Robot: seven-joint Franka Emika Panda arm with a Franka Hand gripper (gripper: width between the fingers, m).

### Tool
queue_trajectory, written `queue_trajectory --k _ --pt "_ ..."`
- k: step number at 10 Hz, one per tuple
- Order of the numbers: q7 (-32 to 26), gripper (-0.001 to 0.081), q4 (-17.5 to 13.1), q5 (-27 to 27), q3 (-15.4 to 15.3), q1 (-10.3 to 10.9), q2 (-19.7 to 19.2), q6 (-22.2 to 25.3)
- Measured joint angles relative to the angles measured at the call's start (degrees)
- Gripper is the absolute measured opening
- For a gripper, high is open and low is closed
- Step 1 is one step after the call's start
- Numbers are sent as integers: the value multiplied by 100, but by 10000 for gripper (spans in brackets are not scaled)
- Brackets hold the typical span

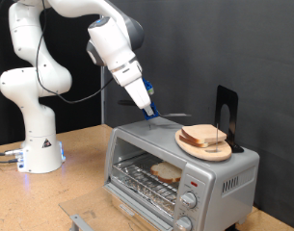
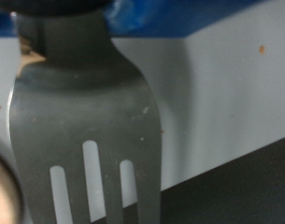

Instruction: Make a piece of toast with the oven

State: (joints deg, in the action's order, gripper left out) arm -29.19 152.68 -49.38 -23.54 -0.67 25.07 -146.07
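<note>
The silver toaster oven (image 1: 216, 171) stands on the wooden table at the exterior view's lower right. A pale bread slice (image 1: 167, 173) lies inside it on the wire rack. More bread (image 1: 200, 134) lies on a round wooden plate (image 1: 191, 145) on top of the oven. My gripper (image 1: 147, 100) is shut on the black handle of a metal spatula (image 1: 166, 117). It holds the slotted blade low over the oven's top, just left of the plate. The wrist view shows the slotted blade (image 2: 86, 121) close up over the grey oven top (image 2: 221, 93).
A black upright stand (image 1: 227, 108) rises behind the plate on the oven's top. The robot's white base (image 1: 36, 144) stands at the exterior view's left. The grey metal handle of the oven's open glass door shows at the bottom edge.
</note>
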Motion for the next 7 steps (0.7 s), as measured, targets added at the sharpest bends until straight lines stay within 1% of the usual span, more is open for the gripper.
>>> queue_trajectory --k 2,5,6,7 --pt "3 464 -2 -60 -155 3 -216 -162" --pt "3 464 -2 -145 -241 3 -404 -302" --pt "2 567 -1 -185 -255 3 -437 -333" --pt "-7 706 -1 -234 -255 3 -446 -349"
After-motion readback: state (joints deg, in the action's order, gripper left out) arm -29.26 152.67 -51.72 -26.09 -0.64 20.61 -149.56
